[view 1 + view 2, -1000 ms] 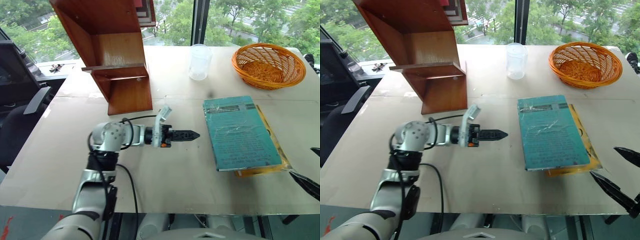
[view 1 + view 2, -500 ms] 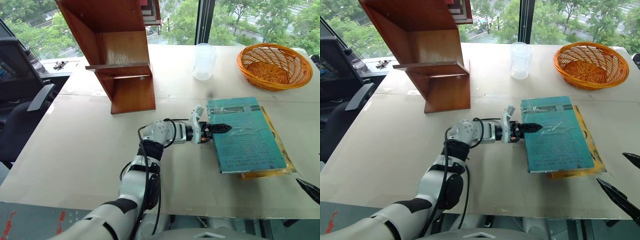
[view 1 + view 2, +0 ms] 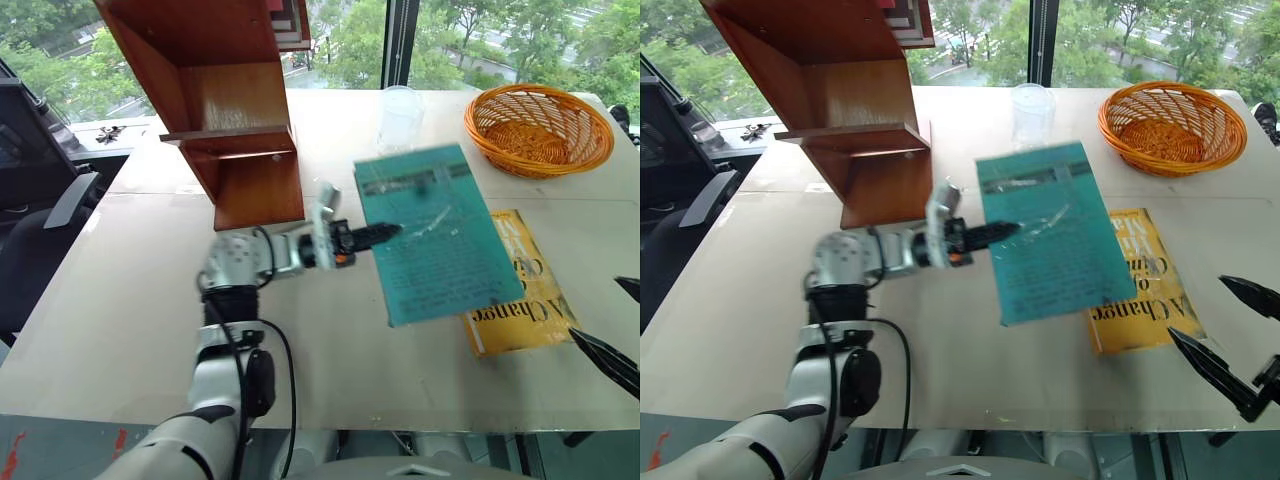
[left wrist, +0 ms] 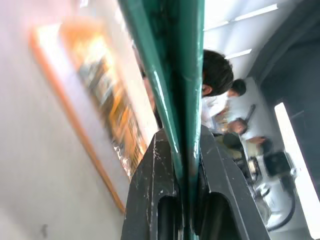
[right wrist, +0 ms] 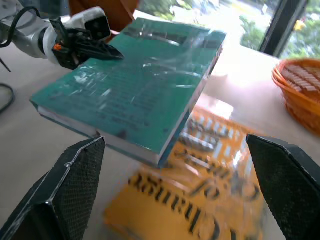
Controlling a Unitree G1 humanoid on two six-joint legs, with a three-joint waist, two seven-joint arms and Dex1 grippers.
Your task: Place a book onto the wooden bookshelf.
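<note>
At the far left of the table (image 3: 120,330) stands the wooden bookshelf (image 3: 235,120). Just right of it, the left gripper (image 3: 385,233) is clamped on the edge of the book (image 3: 435,235), which hangs lifted above the table and the yellow book (image 3: 520,300). At the right, the right gripper (image 3: 1225,335) gapes wide, empty. The carrying step is in hand; next the book must swing left to the shelf board.

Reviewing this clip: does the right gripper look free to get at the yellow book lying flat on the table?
Probably yes. The right gripper is open beside the yellow book, whose near part lies bare. The teal-green book, shut in the left gripper, overhangs only its far corner.
</note>
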